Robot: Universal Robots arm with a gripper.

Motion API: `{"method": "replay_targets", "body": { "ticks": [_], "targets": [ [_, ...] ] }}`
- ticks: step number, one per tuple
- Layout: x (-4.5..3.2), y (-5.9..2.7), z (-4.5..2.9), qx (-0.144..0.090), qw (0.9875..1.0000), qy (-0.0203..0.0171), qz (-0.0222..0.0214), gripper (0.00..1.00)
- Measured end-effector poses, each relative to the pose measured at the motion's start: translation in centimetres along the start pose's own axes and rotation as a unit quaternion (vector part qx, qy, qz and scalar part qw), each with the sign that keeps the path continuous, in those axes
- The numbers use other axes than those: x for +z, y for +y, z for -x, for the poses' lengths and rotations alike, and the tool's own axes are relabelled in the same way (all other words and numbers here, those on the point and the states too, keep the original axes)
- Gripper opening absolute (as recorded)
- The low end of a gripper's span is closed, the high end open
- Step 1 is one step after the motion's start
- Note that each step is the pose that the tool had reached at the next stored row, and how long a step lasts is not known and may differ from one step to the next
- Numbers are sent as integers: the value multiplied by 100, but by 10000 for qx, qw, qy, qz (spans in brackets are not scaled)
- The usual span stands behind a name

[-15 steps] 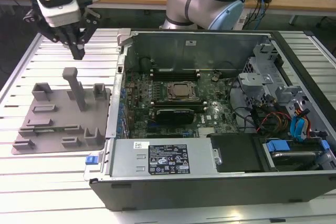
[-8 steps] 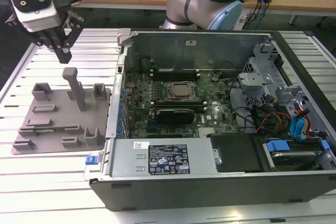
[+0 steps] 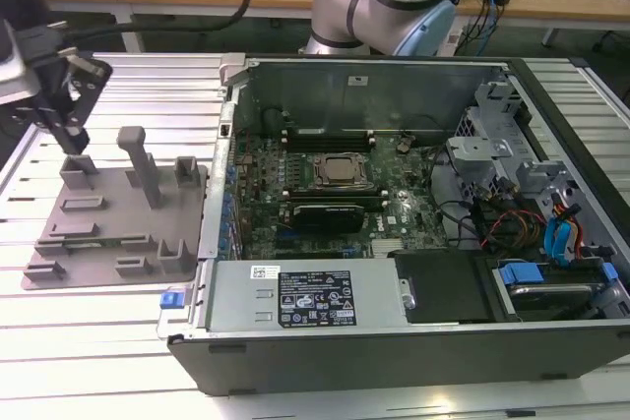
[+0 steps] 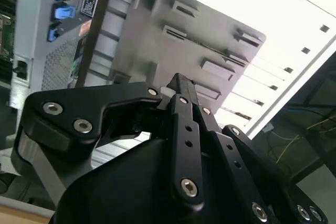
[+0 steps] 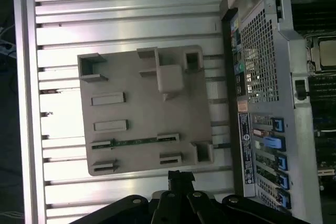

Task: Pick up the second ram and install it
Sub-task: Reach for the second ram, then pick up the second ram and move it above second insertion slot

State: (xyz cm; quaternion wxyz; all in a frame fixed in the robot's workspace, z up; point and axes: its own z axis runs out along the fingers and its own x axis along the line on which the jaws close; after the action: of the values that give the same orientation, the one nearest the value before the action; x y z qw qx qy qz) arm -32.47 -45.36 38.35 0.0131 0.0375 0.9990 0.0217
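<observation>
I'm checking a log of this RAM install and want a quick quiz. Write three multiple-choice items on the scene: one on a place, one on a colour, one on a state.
1. Where does the second ram lie?
A. in the tray
B. on the bare table rails
C. on top of the computer case

2. What colour is the tray?
A. blue
B. grey
C. red

3. How is the computer case?
A. shut by a side panel
B. open on its side
C. upside down

Answers:
1. A: in the first wrist view the green stick sits between the tray's holders, apart from the gripper.
2. B: both the tray's plate and its posts are plain grey.
3. B: the exterior view looks straight in at the motherboard.
</observation>
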Motion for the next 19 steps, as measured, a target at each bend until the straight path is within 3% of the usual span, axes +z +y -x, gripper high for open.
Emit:
{"method": "replay_targets", "body": {
  "ticks": [1, 3, 13, 17, 19],
  "targets": [
    [5, -7, -77, -1, 10000, 0, 0, 8],
    [8, -10, -128, 0, 10000, -1, 1, 8],
    [9, -10, -131, -43, 10000, 2, 1, 8],
    [9, -10, -131, -395, 9992, 17, 10, 8],
    [8, -11, -131, -757, 9971, 34, 19, 8]
  ]
}}
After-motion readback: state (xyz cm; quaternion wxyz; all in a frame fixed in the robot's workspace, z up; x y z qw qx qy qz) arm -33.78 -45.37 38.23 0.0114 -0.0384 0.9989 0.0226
